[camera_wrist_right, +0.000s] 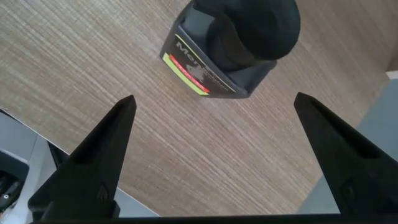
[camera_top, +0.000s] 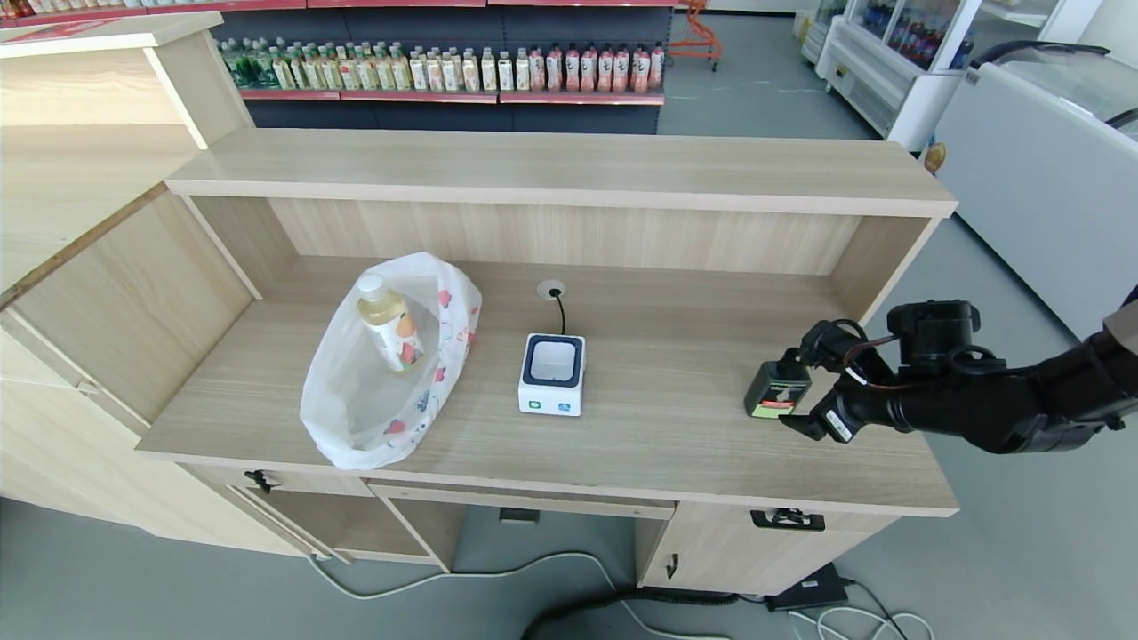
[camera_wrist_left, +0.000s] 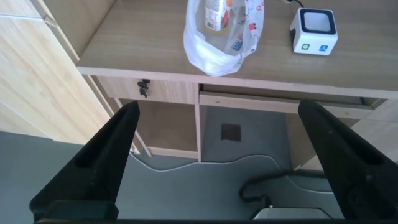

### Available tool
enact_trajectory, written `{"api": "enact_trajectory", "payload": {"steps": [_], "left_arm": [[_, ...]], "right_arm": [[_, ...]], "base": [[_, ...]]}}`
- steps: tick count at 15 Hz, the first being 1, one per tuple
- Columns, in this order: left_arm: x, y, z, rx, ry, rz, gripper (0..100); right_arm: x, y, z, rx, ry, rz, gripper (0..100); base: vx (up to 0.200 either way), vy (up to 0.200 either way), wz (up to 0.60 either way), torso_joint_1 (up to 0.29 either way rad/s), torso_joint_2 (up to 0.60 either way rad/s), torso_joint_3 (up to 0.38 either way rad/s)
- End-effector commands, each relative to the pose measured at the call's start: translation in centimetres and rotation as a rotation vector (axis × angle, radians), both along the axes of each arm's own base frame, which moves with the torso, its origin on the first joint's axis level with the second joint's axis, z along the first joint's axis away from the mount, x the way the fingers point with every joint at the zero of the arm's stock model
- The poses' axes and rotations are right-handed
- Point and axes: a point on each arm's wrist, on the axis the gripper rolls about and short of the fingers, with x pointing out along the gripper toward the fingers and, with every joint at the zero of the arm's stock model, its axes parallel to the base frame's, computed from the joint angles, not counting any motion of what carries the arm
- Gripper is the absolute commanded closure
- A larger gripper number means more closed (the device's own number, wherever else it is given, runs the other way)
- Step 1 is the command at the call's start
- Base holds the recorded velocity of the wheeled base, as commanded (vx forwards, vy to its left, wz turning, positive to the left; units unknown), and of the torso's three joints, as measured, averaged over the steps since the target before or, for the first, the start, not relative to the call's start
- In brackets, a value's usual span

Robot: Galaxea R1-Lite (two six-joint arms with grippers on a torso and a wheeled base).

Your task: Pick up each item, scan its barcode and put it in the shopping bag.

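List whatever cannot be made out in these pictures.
Dark item: barcode unseen. It is too small in the head view, and its black cap covers the top in the right wrist view.
Bottle: label print too small in the head view. Its top is cut off by the picture's edge in the left wrist view.
Right gripper: open, but whether a finger touches the item is unclear in the head view.
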Motion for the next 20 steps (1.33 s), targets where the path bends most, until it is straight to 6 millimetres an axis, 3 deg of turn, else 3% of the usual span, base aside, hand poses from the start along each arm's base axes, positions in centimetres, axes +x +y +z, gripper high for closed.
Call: {"api": "enact_trajectory", "payload": {"steps": [1, 6, 12, 17, 18, 20], "left_arm": [[0.0, 0.0, 0.0, 0.0, 0.0, 0.001, 0], [0.0, 0.0, 0.0, 0.0, 0.0, 0.001, 0], [0.0, 0.0, 0.0, 0.0, 0.0, 0.001, 0], [0.0, 0.0, 0.0, 0.0, 0.0, 0.001, 0], [0.0, 0.0, 0.0, 0.0, 0.0, 0.001, 0], [0.0, 0.0, 0.0, 0.0, 0.0, 0.001, 0]], "right_arm": [[0.5, -0.1, -0.2, -0.003, -0.004, 0.0, 0], [1.6, 0.1, -1.3, -0.057, -0.004, 0.036, 0], [4.5, 3.3, -2.6, -0.036, -0.027, 0.121, 0], [5.6, 4.5, -3.6, -0.038, -0.028, 0.144, 0], [5.6, 4.5, -3.6, -0.038, -0.028, 0.144, 100], [5.7, 5.0, -3.3, -0.019, -0.034, 0.147, 100]], "base": [[0.0, 0.0, 0.0, 0.0, 0.0, 0.0], [0.0, 0.0, 0.0, 0.0, 0.0, 0.0], [0.0, 0.0, 0.0, 0.0, 0.0, 0.0], [0.0, 0.0, 0.0, 0.0, 0.0, 0.0], [0.0, 0.0, 0.0, 0.0, 0.0, 0.0], [0.0, 0.0, 0.0, 0.0, 0.0, 0.0]]}}
